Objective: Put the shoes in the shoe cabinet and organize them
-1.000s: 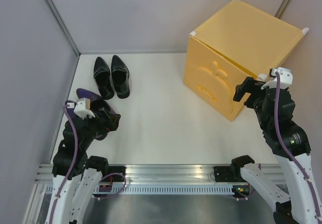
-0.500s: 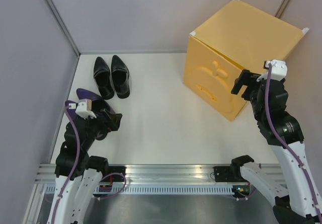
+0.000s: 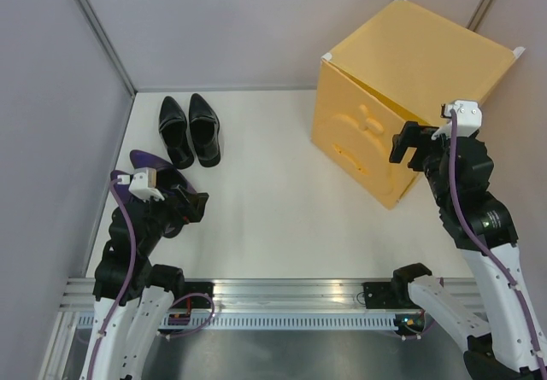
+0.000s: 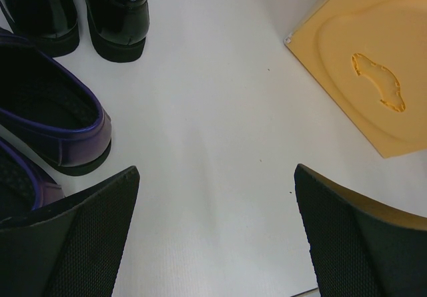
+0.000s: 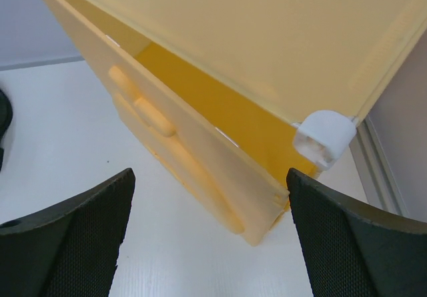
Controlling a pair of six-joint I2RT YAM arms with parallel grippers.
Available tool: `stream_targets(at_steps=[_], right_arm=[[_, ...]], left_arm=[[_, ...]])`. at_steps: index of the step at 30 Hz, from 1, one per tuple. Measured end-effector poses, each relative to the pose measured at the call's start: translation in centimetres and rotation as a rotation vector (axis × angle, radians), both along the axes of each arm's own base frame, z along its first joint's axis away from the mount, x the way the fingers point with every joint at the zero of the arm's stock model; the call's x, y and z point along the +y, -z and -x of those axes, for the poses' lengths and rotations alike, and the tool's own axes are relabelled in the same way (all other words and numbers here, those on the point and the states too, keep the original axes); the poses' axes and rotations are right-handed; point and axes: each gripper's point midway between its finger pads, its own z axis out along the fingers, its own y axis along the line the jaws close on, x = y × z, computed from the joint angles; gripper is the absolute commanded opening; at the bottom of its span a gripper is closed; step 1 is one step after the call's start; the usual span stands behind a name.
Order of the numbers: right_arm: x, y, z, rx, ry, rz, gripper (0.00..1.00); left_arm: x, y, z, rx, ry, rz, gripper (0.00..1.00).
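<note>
The yellow shoe cabinet (image 3: pixel 419 73) stands at the back right, and its apple-embossed door (image 5: pixel 193 150) is ajar by a narrow gap at the near corner. My right gripper (image 3: pixel 408 148) hovers open in front of that door edge, and in its wrist view the door's near edge reaches between the fingers. A black pair of shoes (image 3: pixel 190 130) lies at the back left. Two dark purple shoes (image 4: pixel 60 120) lie just left of my open left gripper (image 4: pixel 217 170), which is well above bare table. My left arm partly hides the purple shoes (image 3: pixel 152 166) from above.
Grey walls close in on the left, the back and right beside the cabinet. A metal rail (image 3: pixel 282 290) runs along the near table edge. A white corner connector (image 5: pixel 325 137) sticks out at the cabinet's near corner.
My right gripper has risen and shifted slightly left along the cabinet's door edge. The left arm settled a little early on, then stayed put. Both grippers remain open.
</note>
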Motion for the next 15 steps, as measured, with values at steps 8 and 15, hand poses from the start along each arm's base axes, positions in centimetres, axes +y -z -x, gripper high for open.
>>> stream_targets(at_steps=[8,15], right_arm=[[3.5,0.2,0.8,0.031,-0.217,-0.014,0.98],[7.4,-0.7,2.2,0.065,-0.441,-0.071,0.98]], left_arm=[[0.0,0.0,0.0,0.0,0.0,0.0,1.0],[0.0,0.0,0.0,0.0,0.0,0.0,1.0]])
